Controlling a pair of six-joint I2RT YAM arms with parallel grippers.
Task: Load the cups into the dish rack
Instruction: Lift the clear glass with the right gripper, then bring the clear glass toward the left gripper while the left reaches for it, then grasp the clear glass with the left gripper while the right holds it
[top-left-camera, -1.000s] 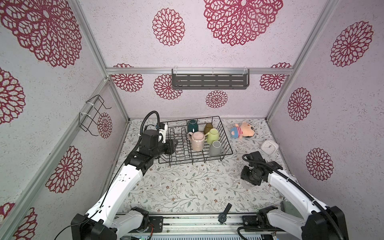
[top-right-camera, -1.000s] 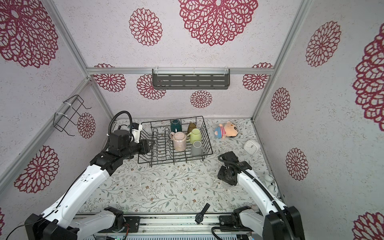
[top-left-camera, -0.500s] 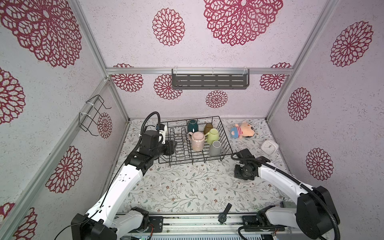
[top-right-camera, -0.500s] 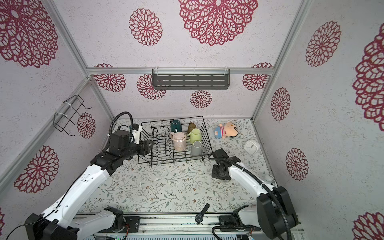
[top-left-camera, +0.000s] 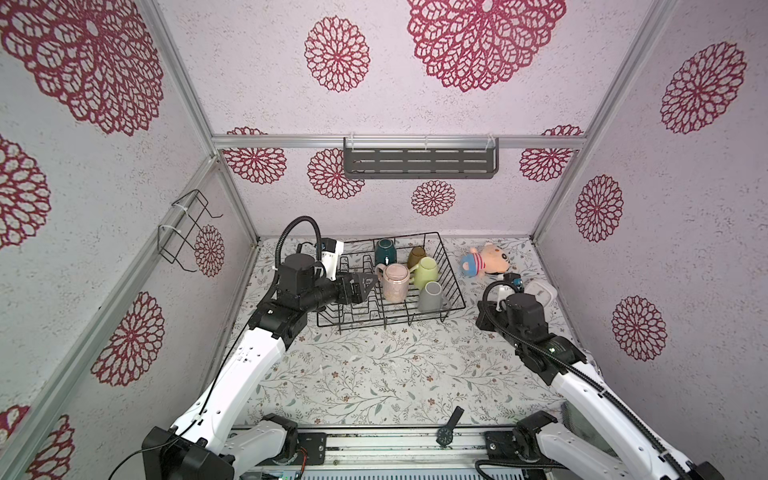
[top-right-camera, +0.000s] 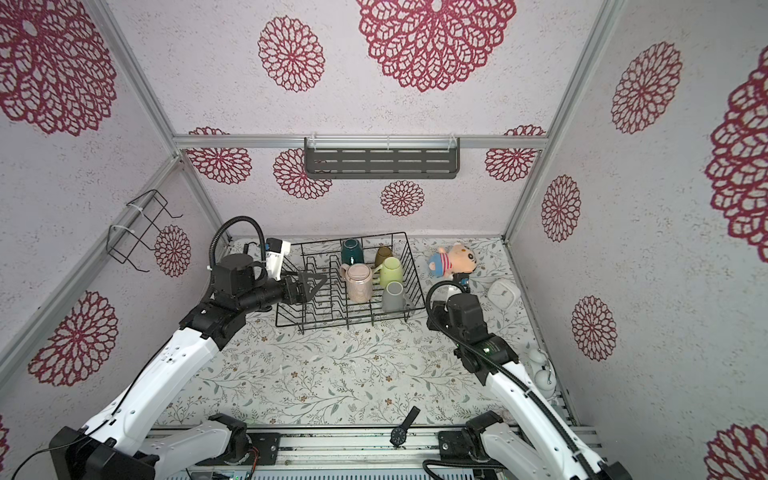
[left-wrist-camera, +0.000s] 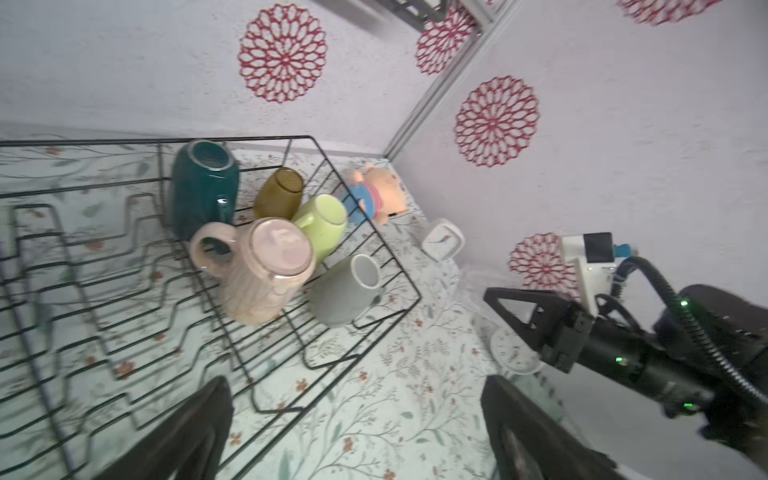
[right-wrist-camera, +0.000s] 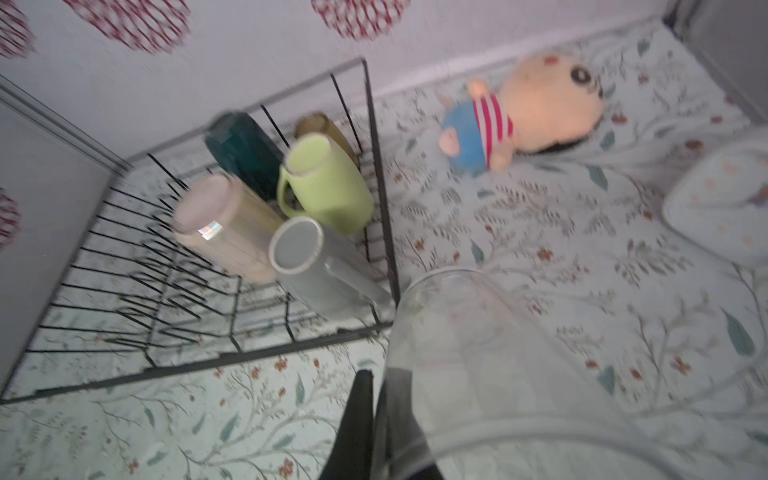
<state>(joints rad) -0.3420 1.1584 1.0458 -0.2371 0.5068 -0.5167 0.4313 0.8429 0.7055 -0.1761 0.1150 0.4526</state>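
Far left, on the side wall, a small black wire bracket (top-left-camera: 185, 232) hangs. The left gripper (top-left-camera: 365, 282) reaches over the left half of the dish rack (top-left-camera: 453, 286), above the divider loops – jaws spread wide, nothing between them; the left wrist view shows both fingers (left-wrist-camera: 187, 432) well apart over the rack's near edge. The rack sits at the back of the floral surface (top-left-camera: 374, 374), and five cups are bunched in its right half, all upside down or tipped: dark teal mug (top-left-camera: 385, 250) at the back, amber glass tumbler (top-left-camera: 415, 257) just right of it, tall pearly pink mug (top-left-camera: 394, 281) in front w/ handle to the left, pale yellow-green mug (top-left-camera: 427, 272) touching the pink one, grey cream-lined cup (top-left-camera: 431, 296) nearest the front right corner. On the back wall above hangs a grey slotted shelf (top-left-camera: 419, 162). A black wristwatch (top-left-camera: 449, 428) lies at the front edge of the surface. Right of the rack, a plush doll (top-left-camera: 486, 261) lies on its side. The right gripper (right-wrist-camera: 374, 419) is closed on the clear glass (right-wrist-camera: 498, 353) – seen best in the right wrist view, rim pinched, the glass near the rack's front right corner but outside it. A white square clock (top-left-camera: 540, 291) sits just beyond the right arm.
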